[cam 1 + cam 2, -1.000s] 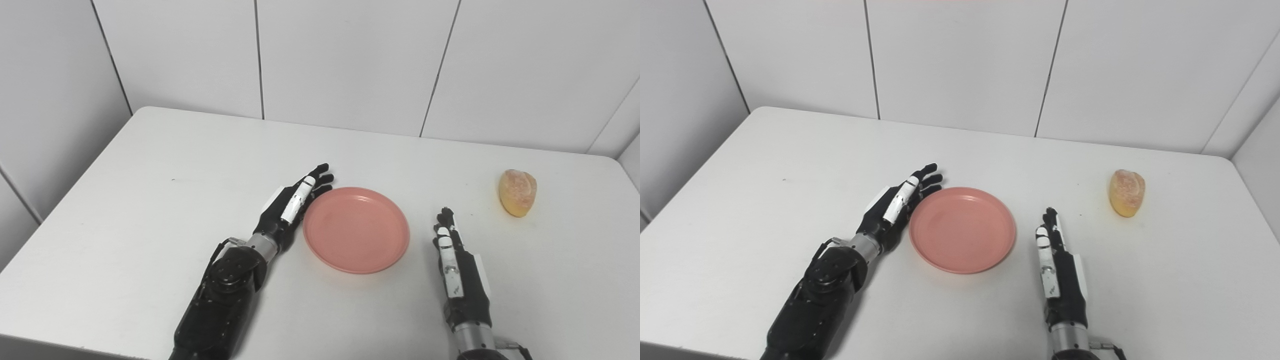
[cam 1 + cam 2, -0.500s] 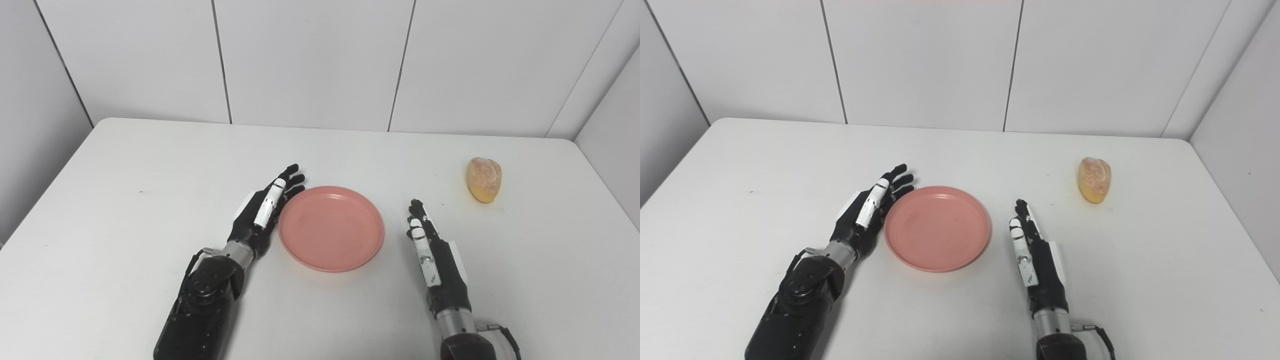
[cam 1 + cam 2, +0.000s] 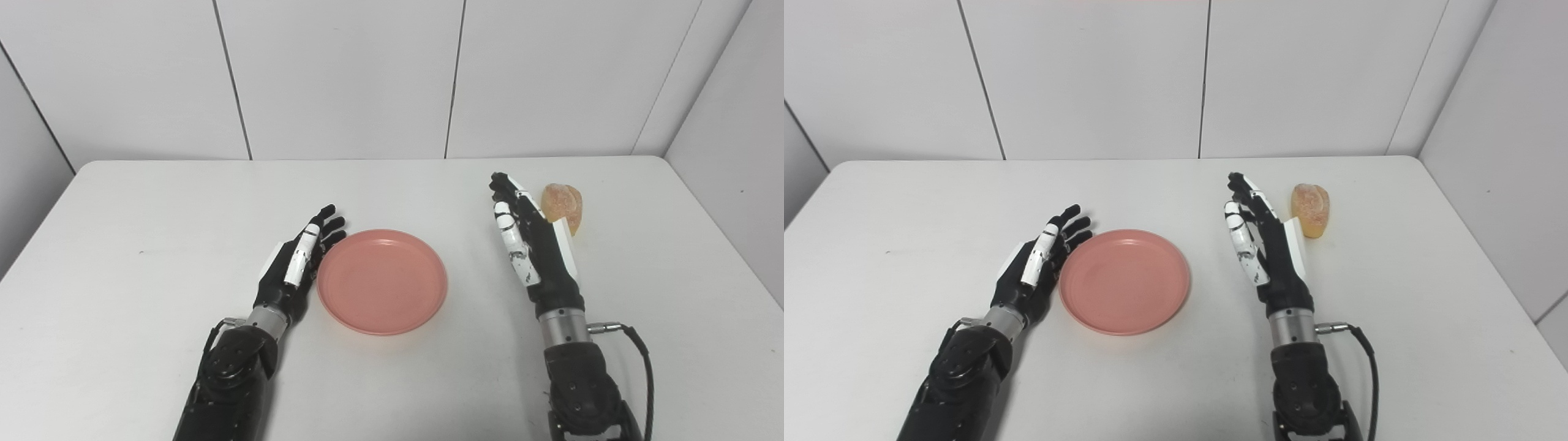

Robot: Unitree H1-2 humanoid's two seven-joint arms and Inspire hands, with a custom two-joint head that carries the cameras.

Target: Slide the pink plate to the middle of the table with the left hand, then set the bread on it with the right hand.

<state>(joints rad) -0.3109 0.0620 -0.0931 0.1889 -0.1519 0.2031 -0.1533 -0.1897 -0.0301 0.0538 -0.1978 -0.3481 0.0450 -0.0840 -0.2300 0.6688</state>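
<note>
- Pink plate (image 3: 382, 282): lies flat near the middle of the white table (image 3: 122, 257), nothing on it.
- Left hand (image 3: 295, 271): set on edge along the plate's left rim, fingers straight and only slightly spread, pointing away from the robot. It holds nothing. The fingertips lie just beside the rim; whether they touch it cannot be told.
- Right hand (image 3: 1262, 245): raised on edge to the right of the plate, well apart from it, fingers extended and a little apart, empty. Its palm faces left, toward the plate.
- Bread (image 3: 1311, 209): a small golden roll with a sugared-looking top, resting on the table toward the far right, just beside the back of the right hand. In the left eye view the hand partly covers it; in the right eye view a narrow gap shows between the two.
- Cable (image 3: 643, 367): a black lead runs from the right wrist down along the forearm.
- Markings: no brand, label or legible writing on the plate, the bread, the hands or the table.
- Surroundings: plain white panelled wall (image 3: 343, 73) behind the table.
</note>
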